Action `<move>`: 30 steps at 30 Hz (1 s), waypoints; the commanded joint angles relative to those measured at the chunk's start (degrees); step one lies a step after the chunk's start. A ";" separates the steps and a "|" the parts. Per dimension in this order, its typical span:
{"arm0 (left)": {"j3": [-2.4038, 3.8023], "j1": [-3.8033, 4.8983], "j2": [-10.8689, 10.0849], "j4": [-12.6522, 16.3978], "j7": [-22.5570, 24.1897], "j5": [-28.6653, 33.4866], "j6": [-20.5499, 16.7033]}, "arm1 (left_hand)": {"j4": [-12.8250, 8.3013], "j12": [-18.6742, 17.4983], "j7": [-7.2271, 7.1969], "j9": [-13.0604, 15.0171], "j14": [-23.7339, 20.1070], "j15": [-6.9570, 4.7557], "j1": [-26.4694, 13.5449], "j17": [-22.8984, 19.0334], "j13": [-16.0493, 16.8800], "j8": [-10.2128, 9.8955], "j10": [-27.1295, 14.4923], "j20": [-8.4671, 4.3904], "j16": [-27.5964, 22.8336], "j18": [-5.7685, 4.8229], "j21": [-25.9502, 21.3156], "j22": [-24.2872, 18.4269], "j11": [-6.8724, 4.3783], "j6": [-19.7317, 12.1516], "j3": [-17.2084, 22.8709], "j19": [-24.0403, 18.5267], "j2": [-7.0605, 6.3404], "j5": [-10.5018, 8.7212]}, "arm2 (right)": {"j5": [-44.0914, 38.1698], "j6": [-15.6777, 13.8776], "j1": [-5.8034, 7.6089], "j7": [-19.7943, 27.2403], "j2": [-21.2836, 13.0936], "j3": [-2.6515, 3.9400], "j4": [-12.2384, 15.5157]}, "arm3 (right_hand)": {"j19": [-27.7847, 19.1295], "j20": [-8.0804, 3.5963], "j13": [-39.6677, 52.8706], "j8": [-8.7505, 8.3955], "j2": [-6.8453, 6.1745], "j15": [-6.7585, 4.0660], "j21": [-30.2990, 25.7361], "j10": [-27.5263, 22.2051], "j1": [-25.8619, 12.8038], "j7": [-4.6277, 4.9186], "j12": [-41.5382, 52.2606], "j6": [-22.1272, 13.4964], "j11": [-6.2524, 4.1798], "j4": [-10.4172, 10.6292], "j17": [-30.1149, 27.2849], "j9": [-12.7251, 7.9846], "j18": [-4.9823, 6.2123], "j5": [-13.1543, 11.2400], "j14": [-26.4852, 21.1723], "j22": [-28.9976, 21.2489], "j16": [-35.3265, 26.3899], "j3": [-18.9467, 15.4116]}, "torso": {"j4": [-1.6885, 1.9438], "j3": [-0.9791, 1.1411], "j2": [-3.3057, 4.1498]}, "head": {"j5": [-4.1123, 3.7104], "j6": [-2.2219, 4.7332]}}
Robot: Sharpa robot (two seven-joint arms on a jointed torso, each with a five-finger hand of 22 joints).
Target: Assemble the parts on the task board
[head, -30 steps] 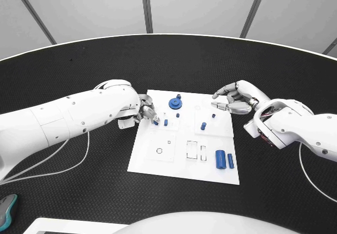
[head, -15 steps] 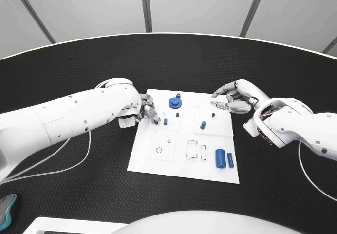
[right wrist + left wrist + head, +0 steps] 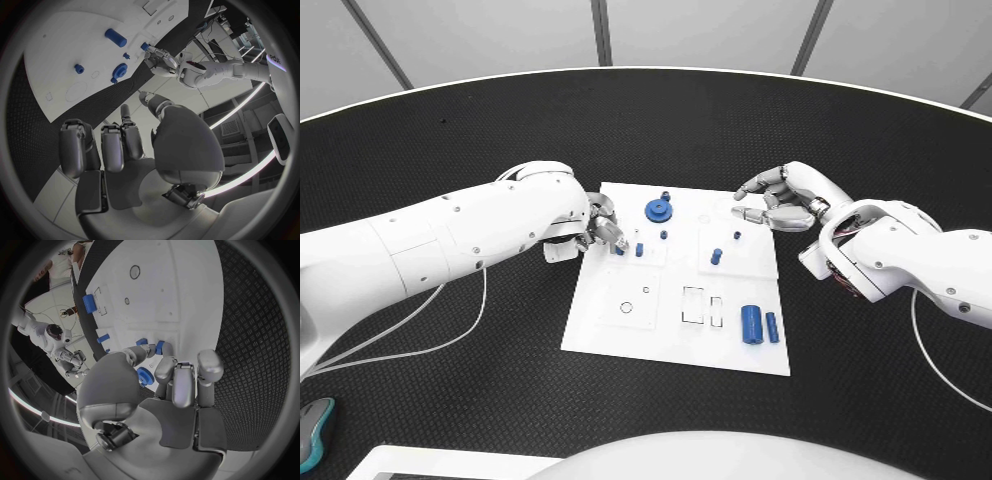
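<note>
Blue cylinders (image 3: 760,325) lie paired at near edge of flat white task board (image 3: 625,335) | black textured table (image 3: 473,150) | silver left hand (image 3: 599,232) pinching small blue peg (image 3: 619,250) | blue toothed gear (image 3: 658,210) farther back | silver right hand (image 3: 780,203) curled, holding nothing

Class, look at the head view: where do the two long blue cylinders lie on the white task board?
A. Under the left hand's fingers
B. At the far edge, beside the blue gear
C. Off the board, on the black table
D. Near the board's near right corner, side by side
D: the two long blue cylinders lie side by side near the near right corner of the task board, apart from both hands.
</note>
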 commanded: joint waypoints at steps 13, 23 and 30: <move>-0.01 -0.06 0.01 -0.71 -0.51 0.33 -0.40 | -1.54 -0.26 -1.69 -1.42 2.26 -1.26 -4.58 0.04 -0.57 0.19 -0.14 -0.85 0.03 -0.61 -0.09 -0.10 -1.02 0.29 -1.40 0.36 -2.33 -0.59 | 0.00 -0.06 0.00 0.09 0.01 0.00 -0.07 | 2.17 -0.42 6.43 0.20 0.05 -0.32 -0.36 0.06 -0.07 -0.05 -0.26 -0.56 -0.39 0.30 7.34 -0.09 1.02 0.14 4.19 6.59 -0.21 0.04 | -0.02 -0.01 -0.04 | -0.09 0.01; -0.01 -0.09 -0.28 -0.64 -0.47 0.68 -0.63 | 0.99 -0.14 -1.66 -2.28 2.28 -1.26 -6.27 0.11 -0.53 0.28 -0.15 -0.88 0.05 -0.67 -0.15 -0.03 -1.01 1.00 -6.07 0.54 -3.27 -0.92 | 0.00 0.22 0.00 0.05 0.02 0.00 -0.18 | 2.15 -0.43 6.38 0.18 -0.02 -0.32 -0.42 0.01 -0.13 -0.03 -0.32 -0.64 -0.37 0.34 7.34 -0.11 1.03 0.14 4.19 6.53 -0.21 0.00 | -0.01 -0.02 -0.03 | -0.12 0.01; -0.01 -0.10 -0.62 -0.40 -0.18 1.01 -2.03 | 2.86 -0.07 -1.59 -2.73 2.27 -1.21 -7.02 0.11 -0.50 0.36 -0.14 -0.87 0.04 -0.69 -0.15 0.06 -0.93 1.18 -9.45 0.67 -3.01 -0.95 | 0.00 0.53 0.00 -0.06 0.06 0.00 -0.29 | 2.15 -0.43 6.38 0.18 -0.02 -0.32 -0.42 0.01 -0.13 -0.03 -0.32 -0.64 -0.37 0.34 7.34 -0.11 1.03 0.14 4.19 6.53 -0.21 0.00 | 0.00 -0.06 0.03 | -0.14 0.13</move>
